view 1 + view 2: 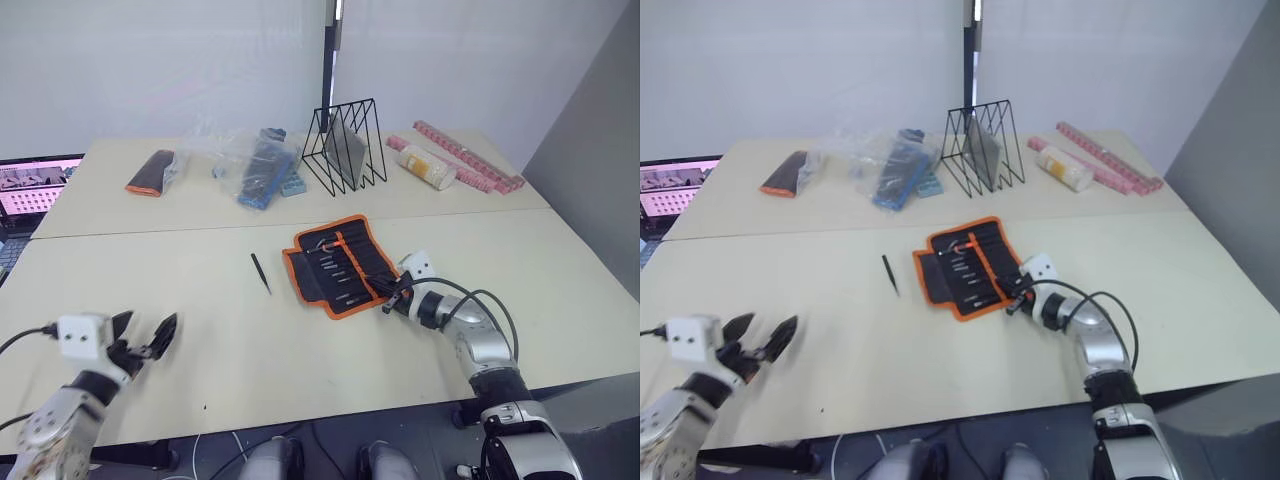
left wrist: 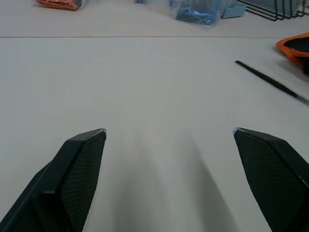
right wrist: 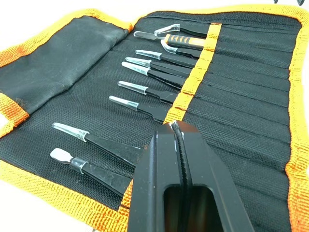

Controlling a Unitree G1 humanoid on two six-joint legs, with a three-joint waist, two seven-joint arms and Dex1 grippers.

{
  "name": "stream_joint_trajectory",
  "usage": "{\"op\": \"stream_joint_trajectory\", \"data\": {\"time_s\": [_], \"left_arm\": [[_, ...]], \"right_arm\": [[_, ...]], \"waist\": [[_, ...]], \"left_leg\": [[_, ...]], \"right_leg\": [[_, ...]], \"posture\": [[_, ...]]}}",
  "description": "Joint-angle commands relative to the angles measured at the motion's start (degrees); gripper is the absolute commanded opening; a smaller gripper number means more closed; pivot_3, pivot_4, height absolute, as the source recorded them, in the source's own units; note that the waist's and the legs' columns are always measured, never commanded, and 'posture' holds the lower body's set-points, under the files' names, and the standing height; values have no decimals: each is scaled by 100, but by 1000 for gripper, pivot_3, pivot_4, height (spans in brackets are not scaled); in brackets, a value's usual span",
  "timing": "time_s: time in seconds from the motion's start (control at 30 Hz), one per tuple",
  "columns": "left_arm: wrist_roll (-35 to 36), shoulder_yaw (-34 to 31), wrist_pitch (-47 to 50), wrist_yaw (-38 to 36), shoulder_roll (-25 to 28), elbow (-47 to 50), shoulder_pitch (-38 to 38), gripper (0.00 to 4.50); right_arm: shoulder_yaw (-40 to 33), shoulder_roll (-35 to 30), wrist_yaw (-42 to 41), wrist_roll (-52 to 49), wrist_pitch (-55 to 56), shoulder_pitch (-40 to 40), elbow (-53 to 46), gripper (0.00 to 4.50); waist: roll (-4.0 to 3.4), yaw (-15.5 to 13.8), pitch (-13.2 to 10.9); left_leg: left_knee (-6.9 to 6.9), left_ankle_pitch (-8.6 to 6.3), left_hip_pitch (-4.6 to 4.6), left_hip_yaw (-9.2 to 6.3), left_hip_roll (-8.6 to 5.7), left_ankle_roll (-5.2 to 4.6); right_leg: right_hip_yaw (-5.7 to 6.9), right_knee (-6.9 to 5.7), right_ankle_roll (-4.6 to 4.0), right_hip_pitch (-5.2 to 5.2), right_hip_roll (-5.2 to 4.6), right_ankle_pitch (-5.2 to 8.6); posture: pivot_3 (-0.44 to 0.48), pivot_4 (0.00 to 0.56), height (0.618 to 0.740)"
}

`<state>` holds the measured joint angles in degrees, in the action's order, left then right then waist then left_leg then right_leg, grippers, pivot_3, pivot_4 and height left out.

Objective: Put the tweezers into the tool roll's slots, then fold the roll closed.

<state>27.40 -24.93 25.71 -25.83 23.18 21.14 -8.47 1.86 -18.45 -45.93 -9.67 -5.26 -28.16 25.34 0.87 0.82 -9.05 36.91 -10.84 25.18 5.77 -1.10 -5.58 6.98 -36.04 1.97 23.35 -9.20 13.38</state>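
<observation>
The tool roll lies unrolled at mid-table, black with orange binding. Several tweezers sit in its slots, their capped tips pointing away from the orange middle band. One loose black tweezers lies on the table to the roll's left, also seen as tweezers from the left wrist. My right gripper rests at the roll's near right edge, and its fingers are shut together right over the band. My left gripper hovers open and empty above bare table at the near left, well away from the roll.
At the back stand a black wire rack, clear bags with blue items, a small black-and-orange pouch, a white cylinder and a pink strip. A screen glows beyond the table's left edge.
</observation>
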Motion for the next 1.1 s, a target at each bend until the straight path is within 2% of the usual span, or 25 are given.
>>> {"op": "stream_joint_trajectory", "data": {"time_s": [0.03, 0.23, 0.53, 0.67, 0.83, 0.93, 1.1], "left_arm": [[115, 310, 518, 364, 3, 351, 346, 4485], [104, 931, 1501, 1139, -281, 246, 1466, 4485], [-862, 2055, 2458, 2404, -787, -60, 2316, 4485], [-1172, 2262, 2544, 2707, -1126, -389, 2716, 4485], [-1453, 2405, 2832, 2905, -1270, -761, 3053, 4485], [-1489, 2411, 3199, 2923, -1337, -816, 3080, 3661], [-1574, 2338, 3552, 2988, -1472, -761, 3000, 2044]], "right_arm": [[265, 72, -99, 108, -139, 173, 18, 0], [225, 51, -17, 95, -176, 274, -138, 0], [157, -12, 102, 66, -290, 420, -402, 0], [155, -23, 119, 60, -327, 439, -453, 0], [136, -42, 130, 49, -348, 454, -503, 0], [115, -42, 137, 22, -385, 475, -546, 0], [83, -52, 165, -24, -448, 520, -613, 0]], "waist": [[1, 22, 1], [2, -11, 1], [2, -59, 0], [3, -89, 0], [3, -91, 0], [3, -101, 1], [0, -120, 2]], "left_leg": [[0, 19, 0, 2, 0, 31], [-3, 27, -1, 4, 3, 41], [-3, 27, -1, 5, 3, 40], [-2, 28, -1, 4, 5, 42], [-2, 28, -1, 5, 7, 42], [-2, 28, 0, 5, 7, 42], [-2, 28, -1, 4, 6, 42]], "right_leg": [[2, -2, 1, 2, 3, -1], [8, -6, 1, -8, 14, -1], [2, -7, 2, -22, 46, 0], [2, -5, 2, -19, 46, -1], [0, -7, 2, -21, 44, -2], [1, -7, 2, -21, 45, -2], [1, -5, 2, -19, 27, -1]], "posture": [[0, 150, 704], [0, 150, 704], [0, 150, 704], [0, 150, 704], [0, 150, 704], [0, 150, 704], [0, 150, 704]]}}
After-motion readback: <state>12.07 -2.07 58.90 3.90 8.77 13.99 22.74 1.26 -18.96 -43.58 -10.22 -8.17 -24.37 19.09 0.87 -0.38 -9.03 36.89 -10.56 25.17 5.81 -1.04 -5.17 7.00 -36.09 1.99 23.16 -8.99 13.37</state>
